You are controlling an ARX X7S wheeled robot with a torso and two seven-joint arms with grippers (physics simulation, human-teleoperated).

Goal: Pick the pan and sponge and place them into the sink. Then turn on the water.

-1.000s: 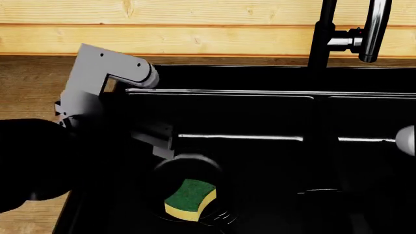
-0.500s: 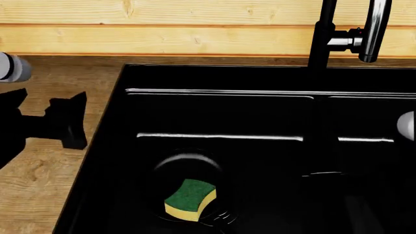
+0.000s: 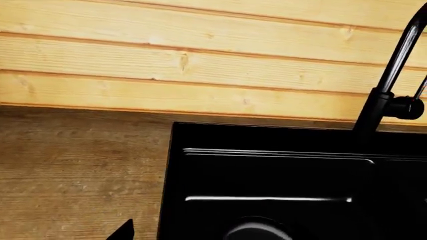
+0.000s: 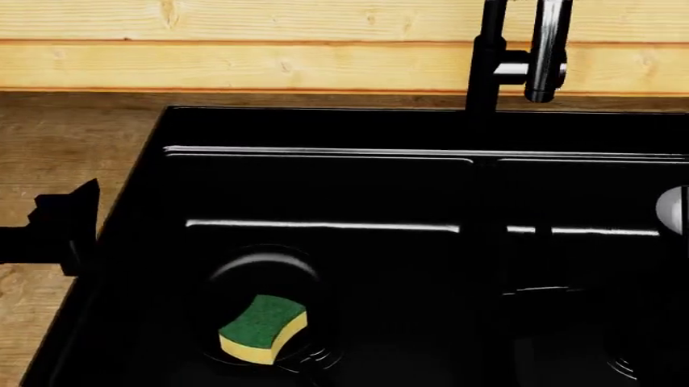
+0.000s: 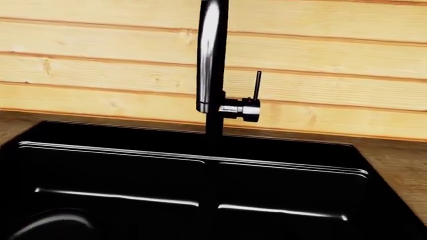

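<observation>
Pale wooden planks (image 4: 269,56) back the scene, with a darker wood desk (image 4: 64,145) below them carrying the sink (image 4: 323,129). From the head camera I see the sponge (image 4: 263,328) lying green side up in the sink's left basin, resting on the round drain (image 4: 264,310) area; something round and dark sits under it, but I cannot tell whether that is the pan or only the drain ring. A centre divider (image 4: 486,242) separates the 2 basins. The faucet (image 5: 212,70) rises at the back, above the divider, its small lever (image 5: 256,86) standing upright beside the column; I see no stream under the spout. My left gripper (image 4: 60,230) shows as a dark shape at the sink's left rim, over the desk, apart from the sponge; I cannot tell whether its fingers are spread or pressed together. A pale rounded part (image 4: 673,211) at the right edge may belong to my right arm; its dark gripper shows faintly over the right basin.
</observation>
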